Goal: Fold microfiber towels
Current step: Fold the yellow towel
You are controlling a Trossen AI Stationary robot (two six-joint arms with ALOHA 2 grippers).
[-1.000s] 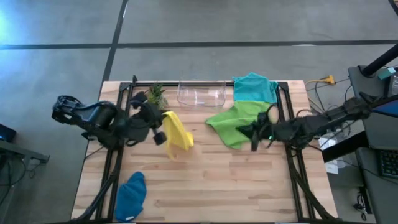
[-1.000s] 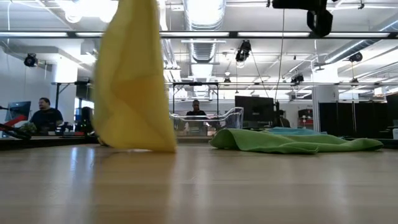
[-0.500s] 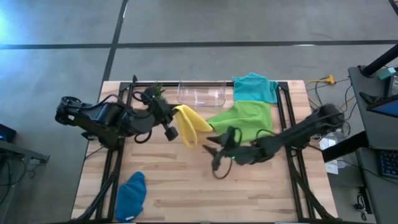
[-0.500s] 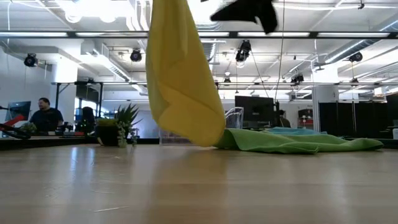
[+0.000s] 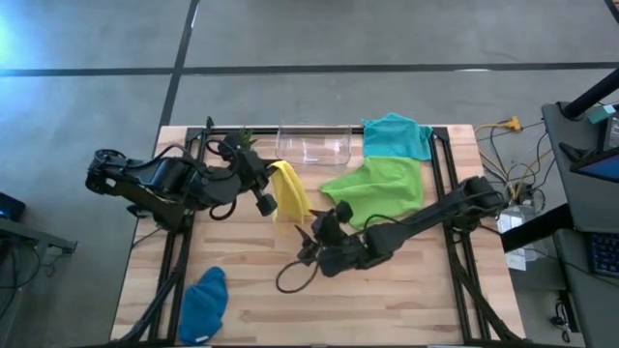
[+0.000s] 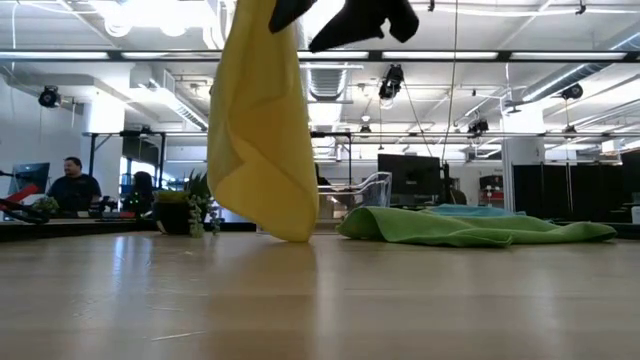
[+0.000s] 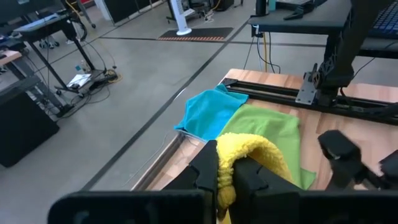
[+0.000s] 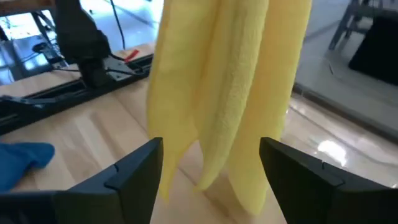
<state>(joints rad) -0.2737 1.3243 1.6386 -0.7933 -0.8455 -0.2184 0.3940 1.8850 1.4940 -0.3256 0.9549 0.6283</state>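
Above the middle of the table, the right gripper [image 5: 308, 244] is held with its fingers parted, the hanging folds of the yellow towel [image 5: 288, 193] framed between them in the right wrist view but not yet clamped. A second ago this gripper was seen pressed together over the lime green towel [image 5: 377, 188] at the right side; since then it has been swung across to the centre and opened partway. The yellow towel is pinched at its upper edge by the left gripper [image 7: 227, 177], whose fingers are closed tight on the bunched cloth, and it is held clear of the table, its lower hem seen just above the wood in the low view. It has been carried from the left half toward the middle over the same second.

The change is read as a hand-over set-up: a second corner is judged to be the target, so that the cloth can be stretched flat for folding. No fold is yet made.

The lime green towel is left spread and rumpled at the right, overlapped at its far edge by the teal towel [image 5: 397, 135]. The dark blue towel [image 5: 204, 304] is lying crumpled near the front left corner. The clear plastic bin [image 5: 312, 145] and the potted plant [image 5: 242, 140] are noted at the far edge.
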